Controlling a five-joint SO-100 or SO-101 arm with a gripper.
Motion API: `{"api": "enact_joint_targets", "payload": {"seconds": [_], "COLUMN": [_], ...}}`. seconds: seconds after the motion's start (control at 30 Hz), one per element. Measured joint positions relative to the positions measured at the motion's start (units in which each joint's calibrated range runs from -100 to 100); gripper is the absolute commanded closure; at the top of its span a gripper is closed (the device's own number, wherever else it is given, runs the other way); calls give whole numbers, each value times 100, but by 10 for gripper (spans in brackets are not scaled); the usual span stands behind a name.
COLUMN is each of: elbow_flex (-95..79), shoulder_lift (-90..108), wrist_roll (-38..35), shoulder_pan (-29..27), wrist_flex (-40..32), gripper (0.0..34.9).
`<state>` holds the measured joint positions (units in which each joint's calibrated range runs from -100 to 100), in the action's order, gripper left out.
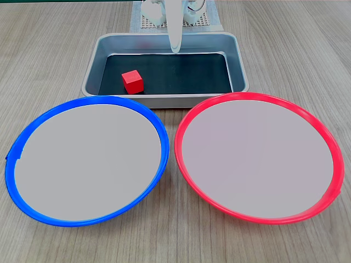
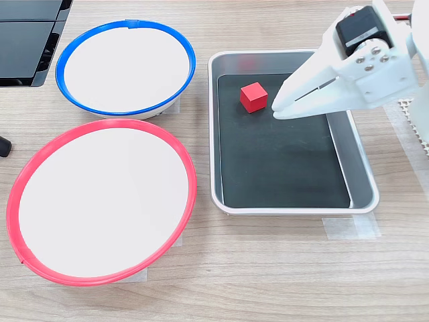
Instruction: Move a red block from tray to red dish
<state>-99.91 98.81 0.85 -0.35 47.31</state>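
Scene: a white robot arm hangs over the tray (image 2: 293,204), a grey metal pan on a wood-grain table (image 2: 281,275), with two round dishes alongside.
Red block: the red block (image 2: 254,96) sits on the tray's dark bottom, towards the tray end nearest the blue dish (image 2: 126,67), clear of every wall; in the first exterior view it appears at (image 1: 132,81).
Tool: the gripper (image 2: 277,111) points its tips at the block from just beside it, above the tray floor; the jaws read as closed or nearly closed, with only a thin seam between them, and nothing is held.
Red dish: the red dish (image 2: 100,202) lies just beside the tray's long side and holds nothing.
Stage: judged from this, the pick is not yet made.
Risk: jaws this close together could strike the block's top or shove it along the slick tray bottom instead of straddling it.
Risk: a weak pinch on a cube's edge might drop it on the rim between tray and dish, or the blue dish next door might be mistaken for the target.
Hidden: in the first exterior view only one pale finger (image 1: 174,27) shows; the arm is cut off at the top edge.
Unclear: how high the tips hang above the tray.
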Motion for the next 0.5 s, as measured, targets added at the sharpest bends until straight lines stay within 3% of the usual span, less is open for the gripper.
{"api": "enact_joint_targets", "payload": {"seconds": [0.27,0.37,0.5], "elbow_flex": [0,73,726], "shoulder_lift": [0,-34,-682], "wrist_roll": [34,98,-508], "shoulder_pan": [-115,-195,-540], "wrist_flex": [41,514,865], "gripper": [347,348,347]}}
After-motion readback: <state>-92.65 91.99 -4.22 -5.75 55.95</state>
